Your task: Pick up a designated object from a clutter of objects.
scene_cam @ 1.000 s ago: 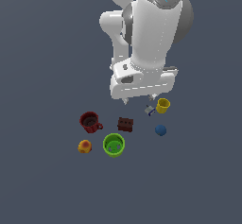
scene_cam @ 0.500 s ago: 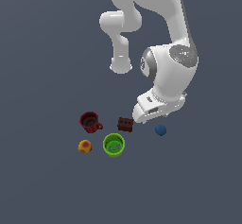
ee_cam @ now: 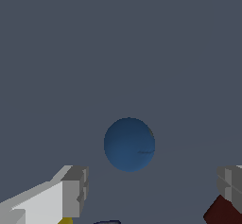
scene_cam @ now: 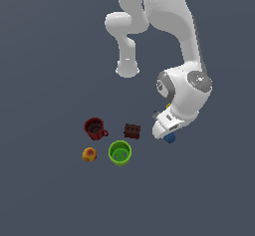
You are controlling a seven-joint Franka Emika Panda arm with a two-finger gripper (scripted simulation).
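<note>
The small dark-blue ball (ee_cam: 129,144) lies on the grey floor, in front of the gap between my two fingers. In the exterior view the ball (scene_cam: 170,138) peeks out from under the hand. My gripper (ee_cam: 152,185) is open and empty, with grey fingertips (ee_cam: 75,186) wide on either side of the ball and not touching it. In the exterior view the gripper (scene_cam: 163,132) hangs low, right over the ball, at the clutter's right end.
In the exterior view, to the left of the ball, are a brown block (scene_cam: 132,131), green cup (scene_cam: 120,153), red mug (scene_cam: 94,128) and orange lump (scene_cam: 89,154). The hand almost hides the yellow cup (scene_cam: 168,105). The brown block (ee_cam: 221,212) shows beside one finger.
The arm has swung down and to the exterior view's right, from above the clutter to low over the blue ball. It now covers the yellow cup. The objects have not moved.
</note>
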